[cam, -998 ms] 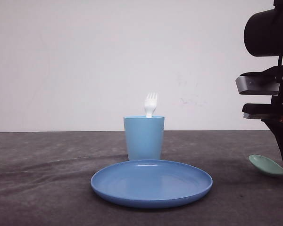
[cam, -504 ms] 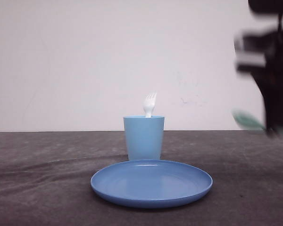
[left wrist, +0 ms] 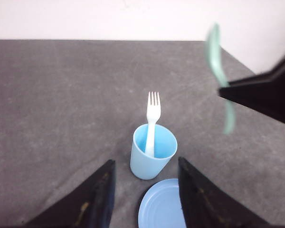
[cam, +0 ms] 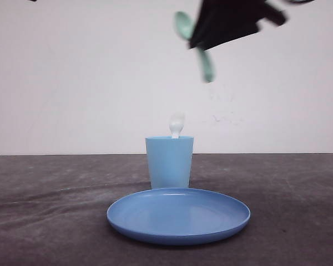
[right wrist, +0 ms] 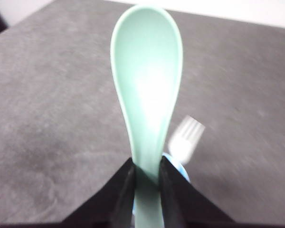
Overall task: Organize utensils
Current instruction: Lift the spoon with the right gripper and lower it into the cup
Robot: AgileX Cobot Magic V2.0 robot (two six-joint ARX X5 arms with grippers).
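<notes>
At frame centre the cup (cam: 169, 162) mouth is partly taken by the upright fork (cam: 177, 124); the plate (cam: 178, 215) lies just before it; open grey table (cam: 50, 210) spreads left and right; the gripper-held spoon (cam: 205, 62) hangs above the cup, upper centre.
</notes>
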